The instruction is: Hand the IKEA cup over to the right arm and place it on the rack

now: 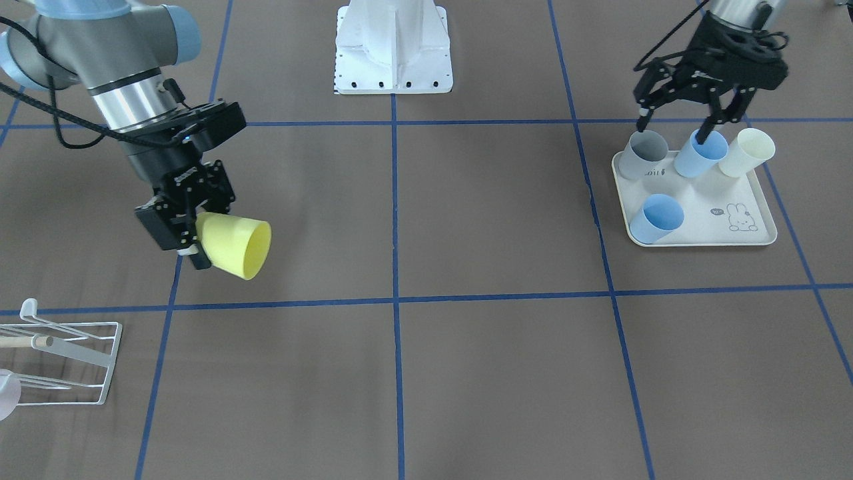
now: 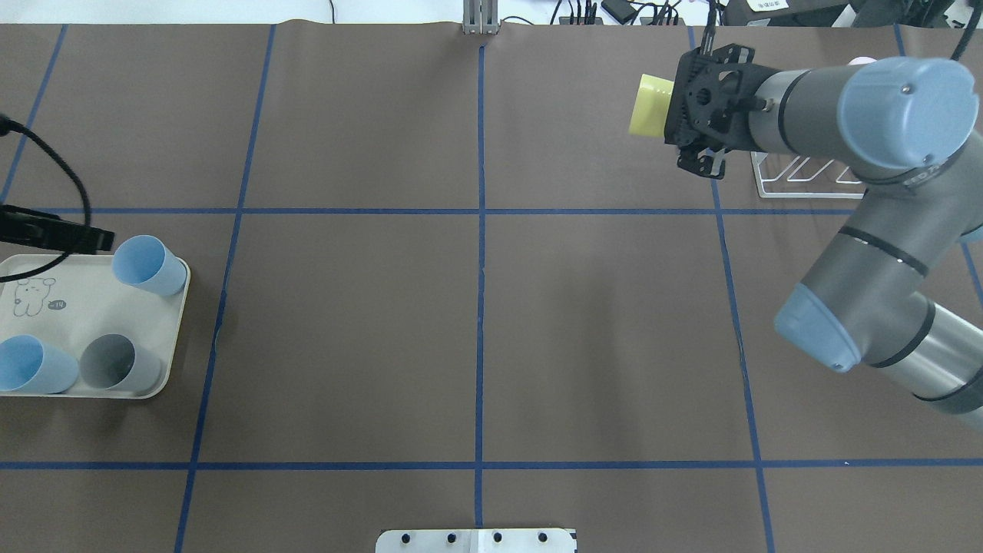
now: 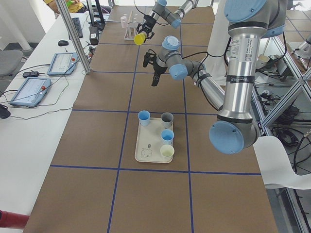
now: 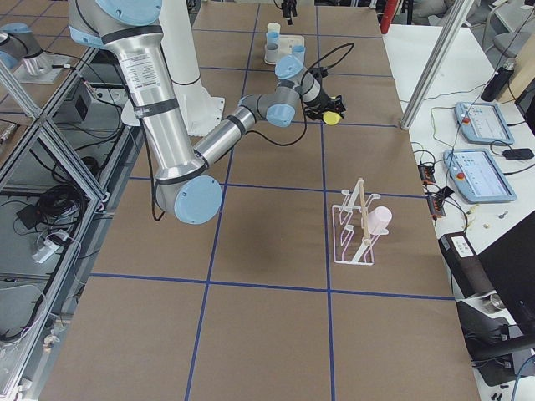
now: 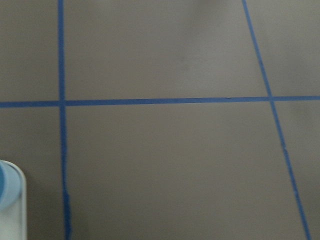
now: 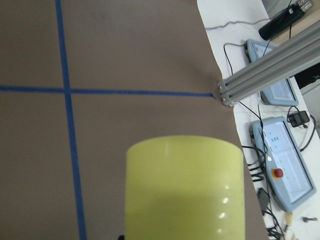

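In the front-facing view, the white wire rack (image 1: 63, 352) sat in the lower left corner of the frame, a wooden dowel (image 1: 23, 342) lying across its prongs; the right-side view showed a pale pink cup (image 4: 379, 219) hung on it. Above it, in the upper left, the right arm (image 1: 113, 67) slanted down toward the middle left of the frame. The right gripper (image 1: 188, 235) was clamped on the base of the yellow cup (image 1: 236, 247). The cup was held on its side in the air over the brown table (image 1: 466, 220), its open mouth toward the frame's right, well apart from the rack. In the right wrist view the same cup filled the lower middle of the frame. At top centre stood the white robot base (image 1: 393, 50). Farther right, in the upper right quarter, lay the cream tray (image 1: 700, 243) (a small rabbit printed in its corner). A grey cup (image 1: 643, 155), a blue cup (image 1: 700, 153) and a cream cup (image 1: 748, 152) stood in a row along its top edge. A second blue cup (image 1: 656, 219) stood nearer the frame's bottom. Over that row hung the left gripper (image 1: 673, 130), its fingers spread apart and holding nothing; the left-side view showed it raised clear of the cups.
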